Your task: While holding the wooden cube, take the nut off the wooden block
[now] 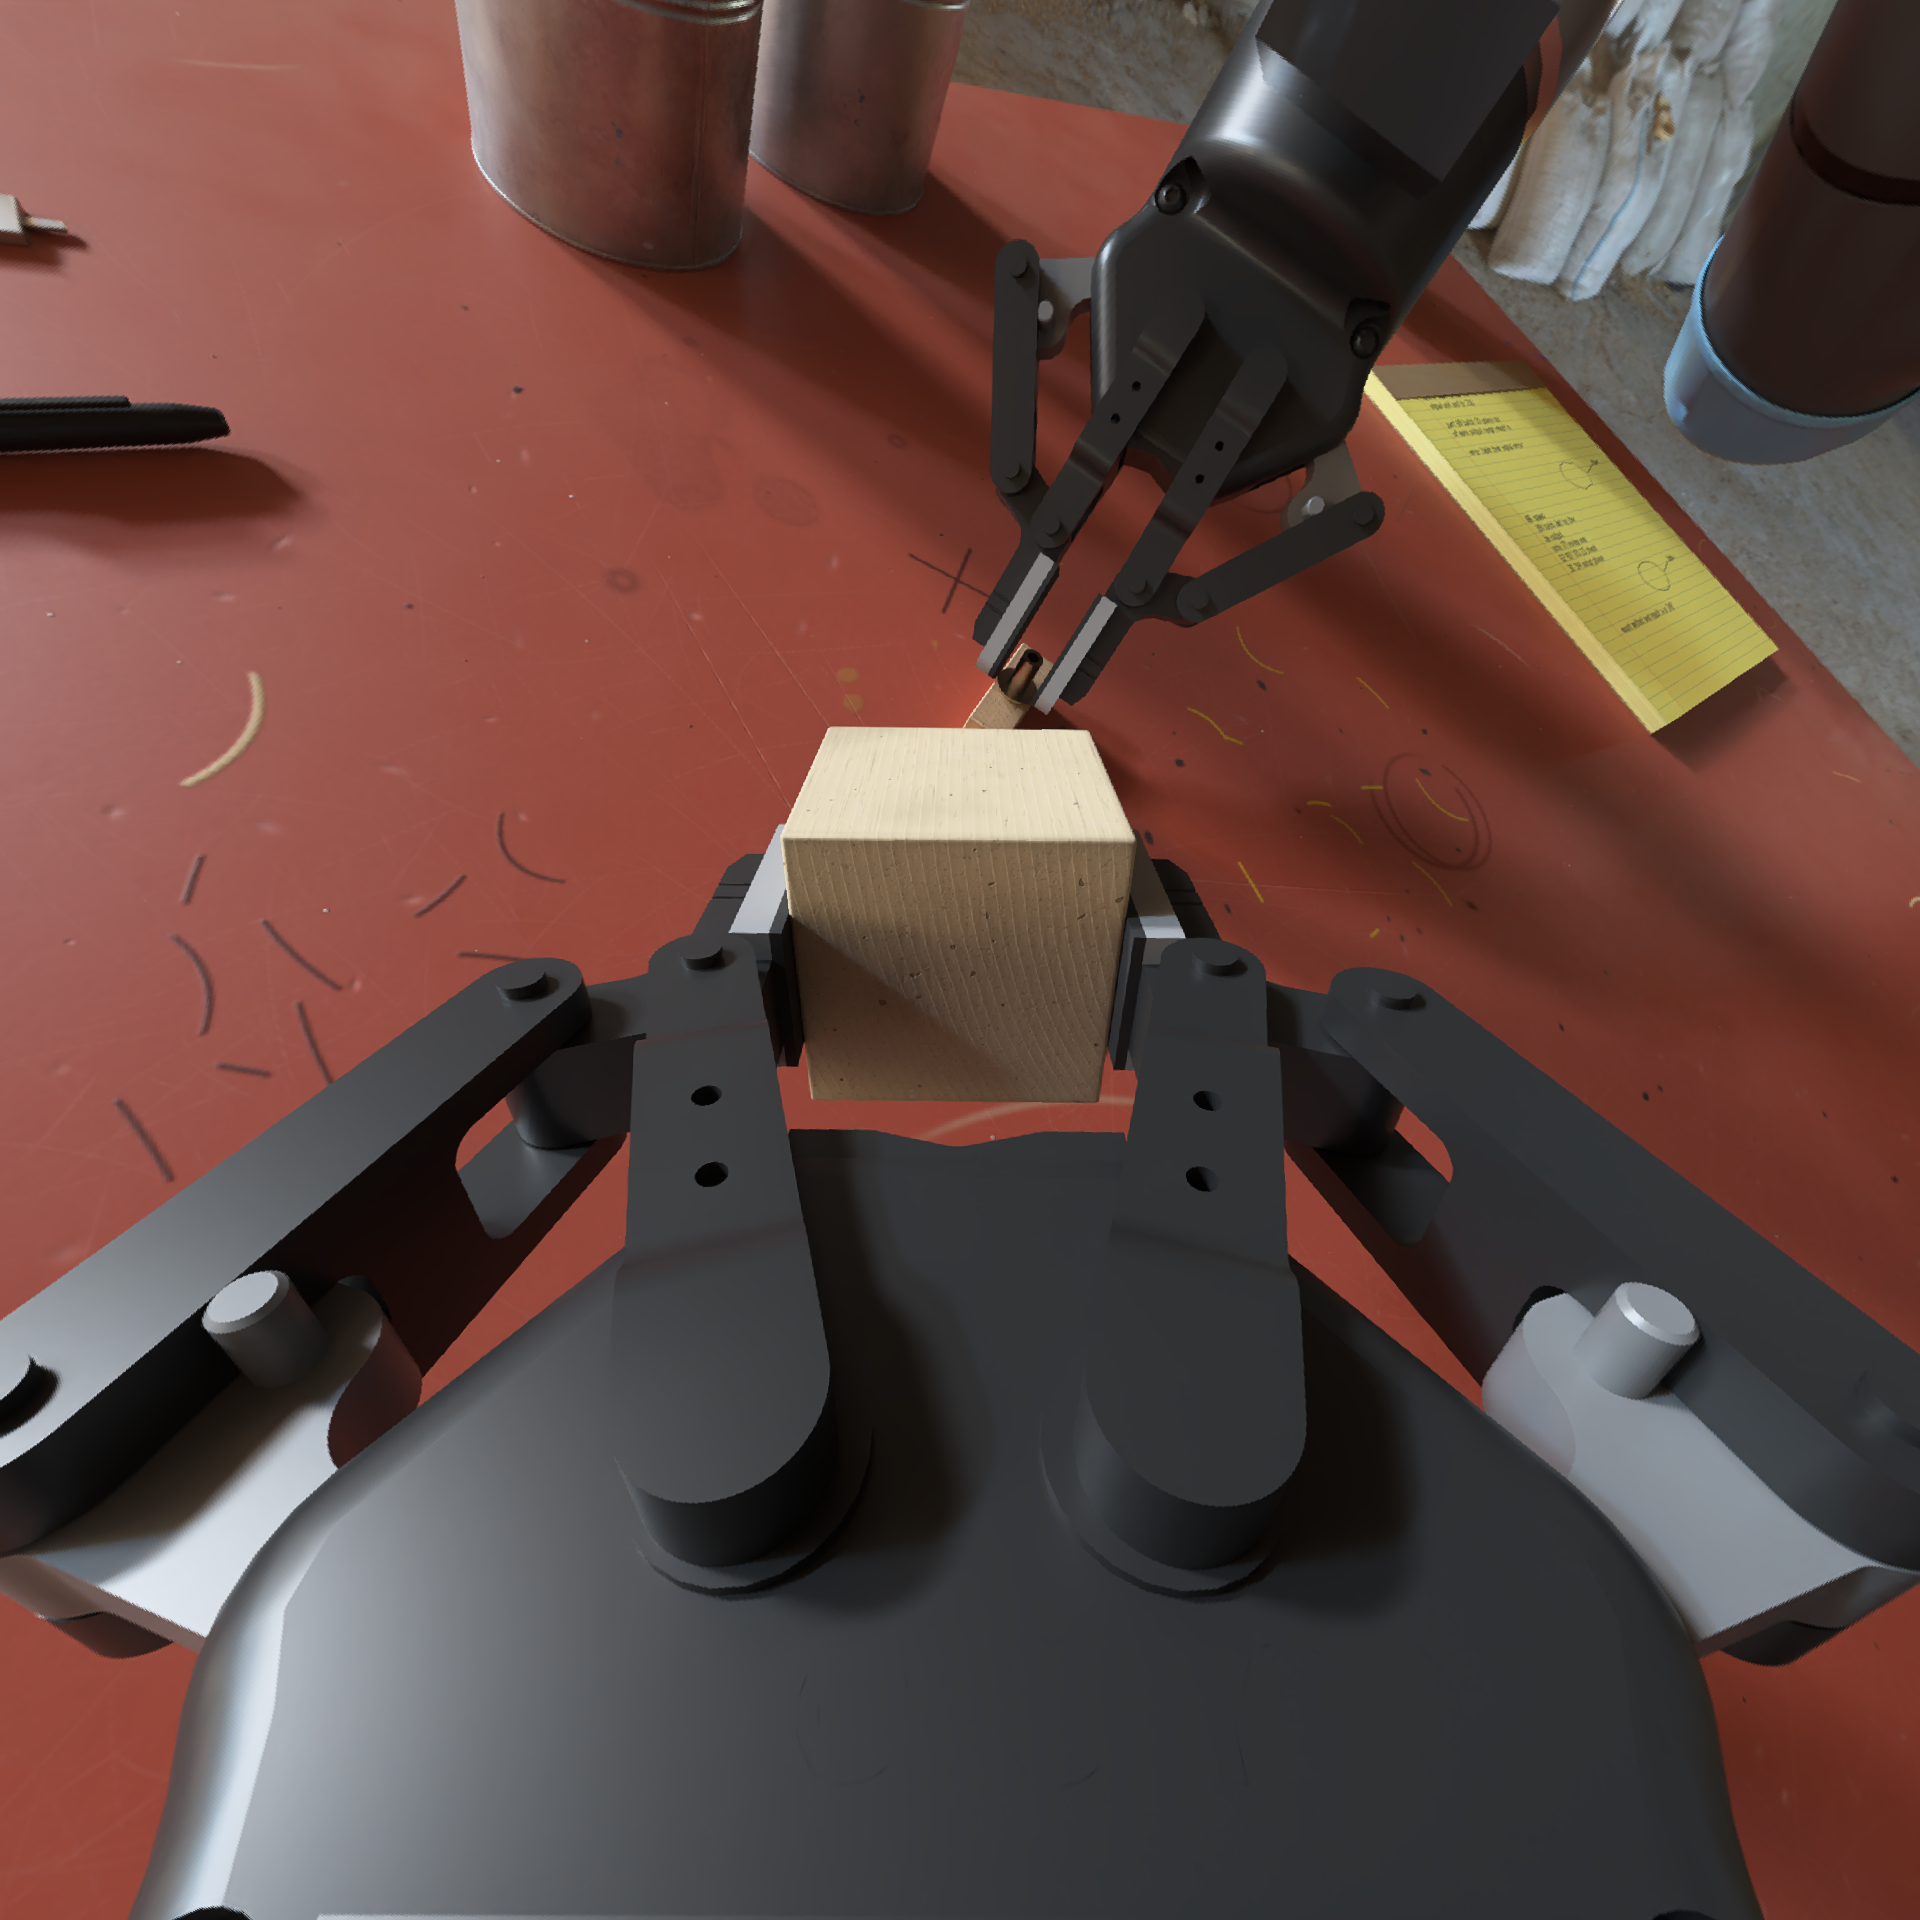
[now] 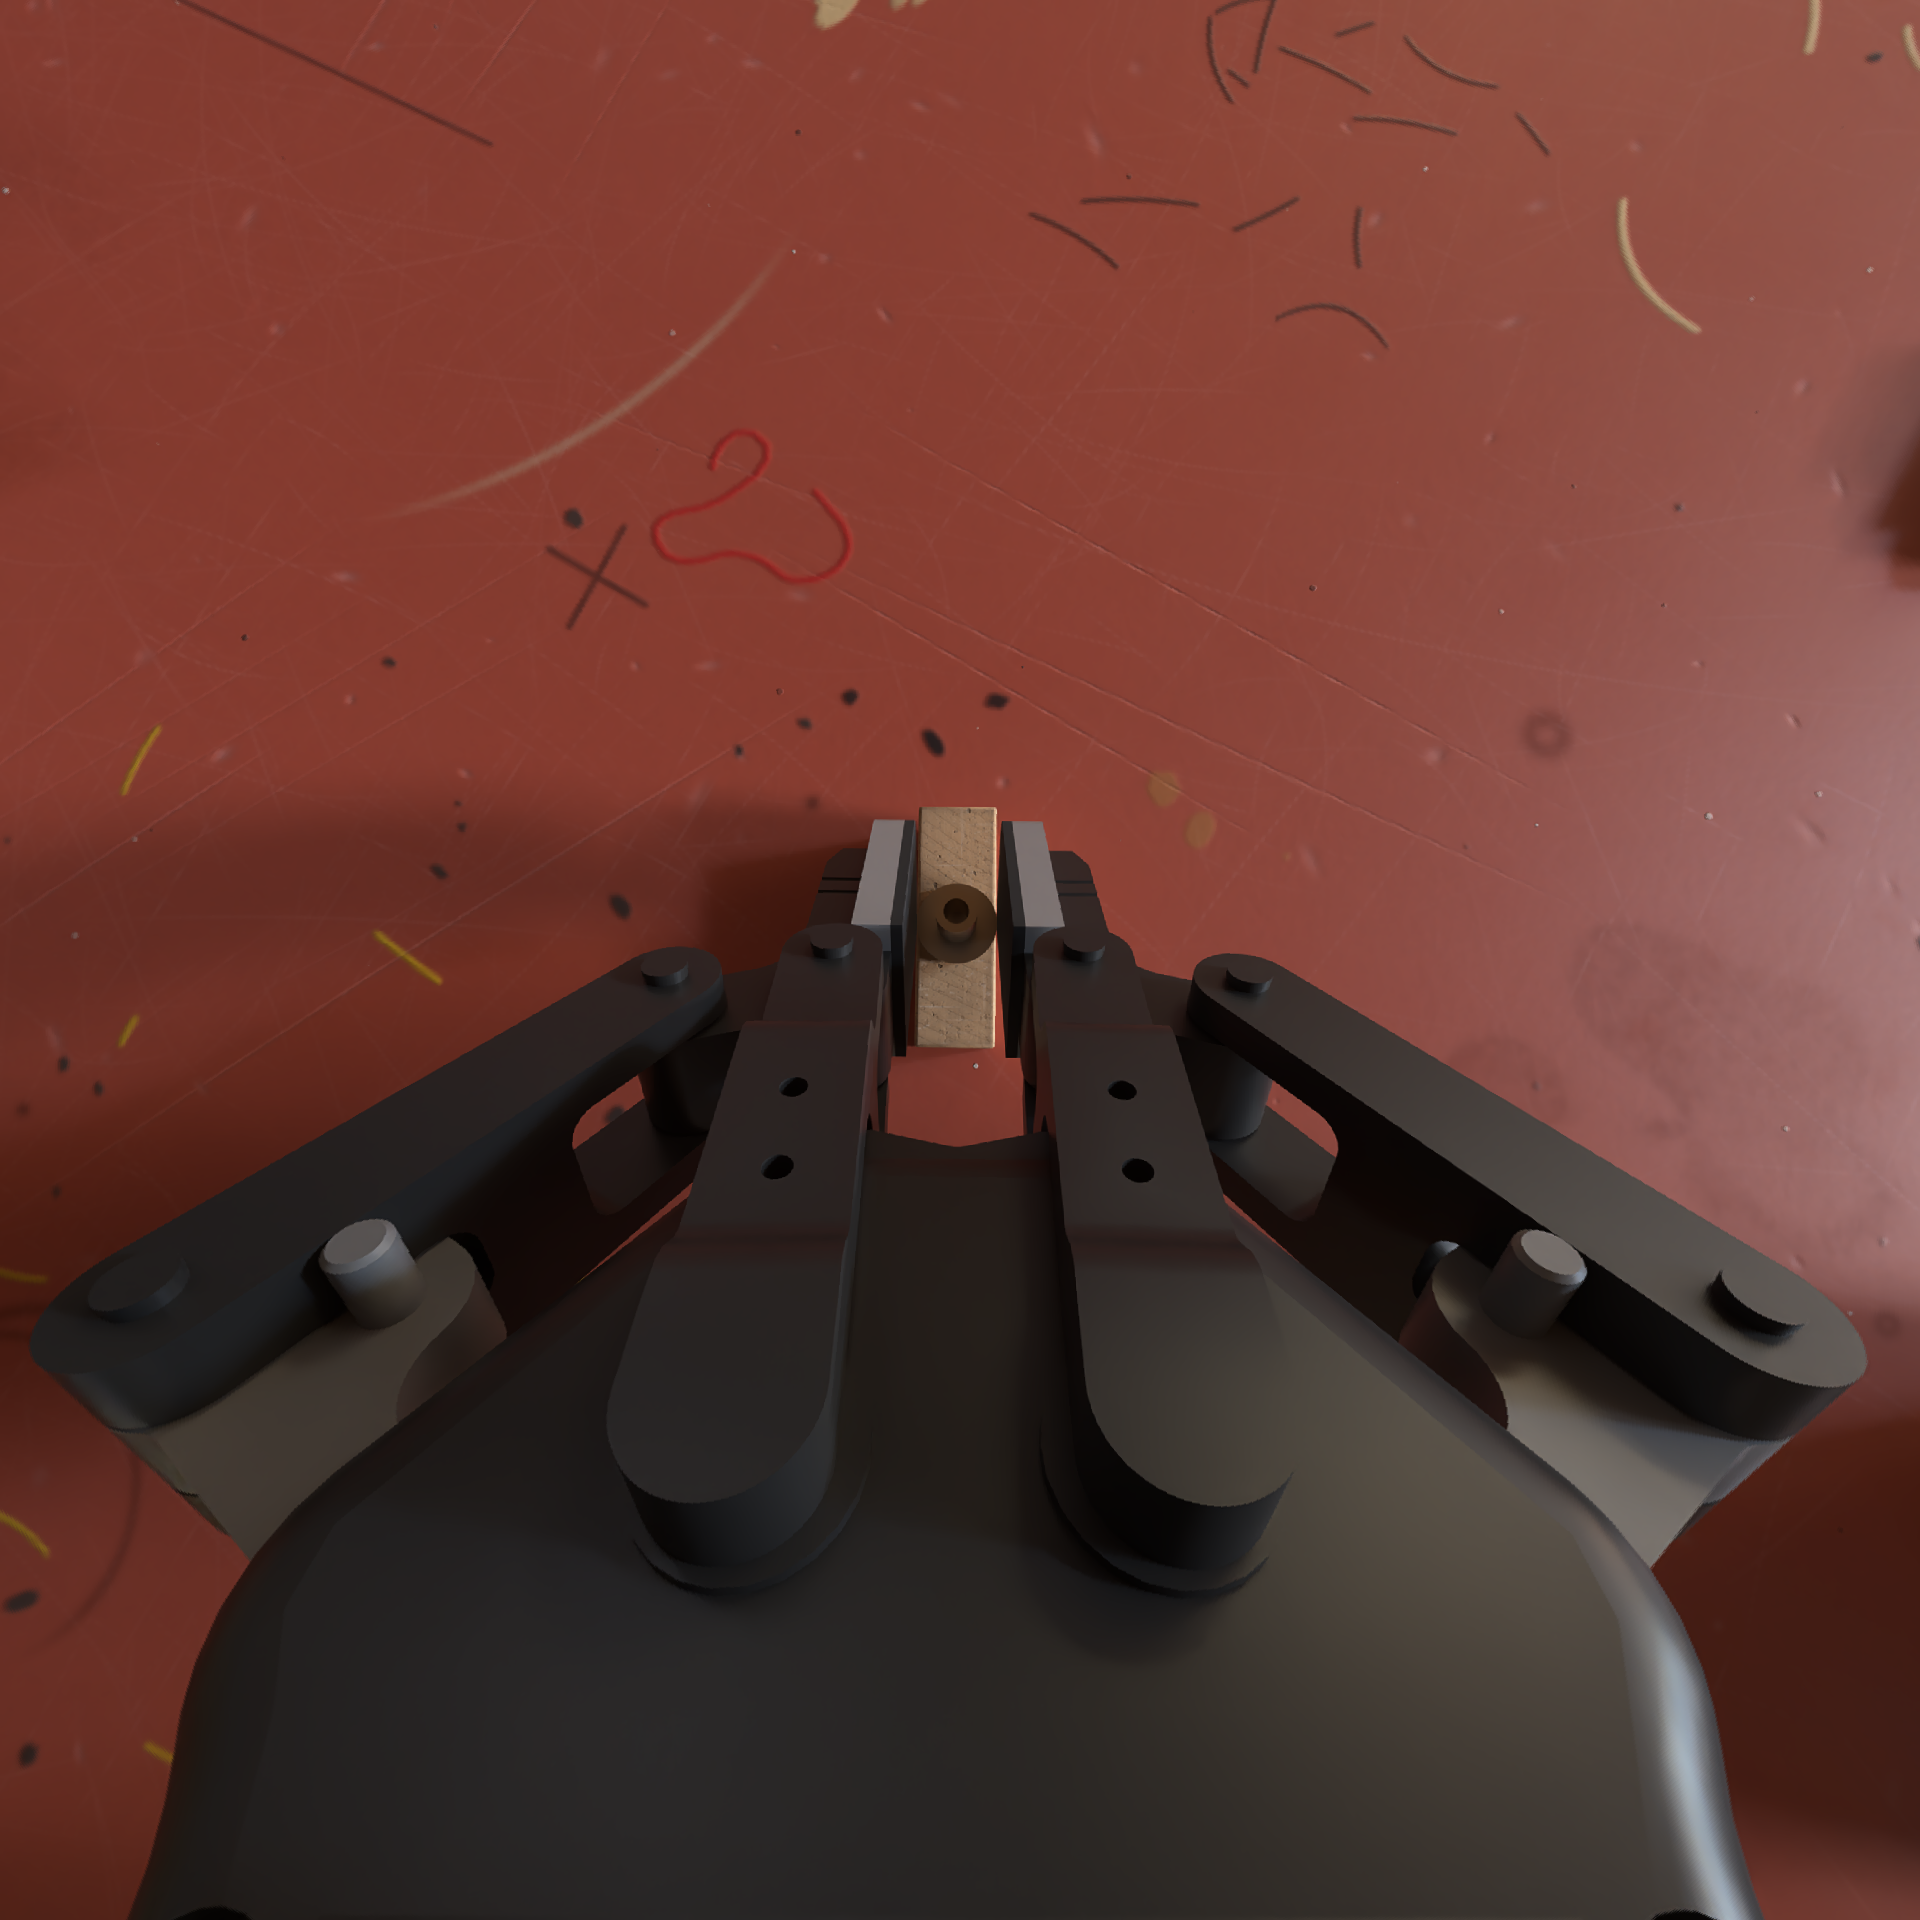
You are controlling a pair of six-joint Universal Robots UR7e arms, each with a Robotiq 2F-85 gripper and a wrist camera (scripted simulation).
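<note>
The nut (image 2: 956, 914) is a small dark brown ring with a centre hole. It sits on the narrow wooden block (image 2: 956, 930), which lies flat on the red table (image 2: 1351, 520). In the right wrist view the nut is near the middle of the block's length, directly between the two pads of the right gripper (image 2: 956, 883). The right jaws are drawn close around the nut and the block. A thin gap shows on each side of the block, and whether the pads press the nut cannot be told.

In the left wrist view the wooden cube (image 1: 956, 914) stands near the centre of the scene. The left gripper (image 1: 956, 935) is clamped on it, one pad against each side face. Just beyond the cube's far edge lies the wooden block (image 1: 992, 709), mostly hidden behind the cube. The right gripper (image 1: 1029, 665) reaches down to it from the far right, with the nut (image 1: 1023, 670) between its tips.

Two metal cans (image 1: 613, 125) stand far off to the left of centre. A yellow notepad (image 1: 1558, 530) lies to the right by the table edge. A black pen (image 1: 104, 424) lies at the left edge. A red thread loop (image 2: 753, 520) lies on the table beyond the block in the right wrist view.
</note>
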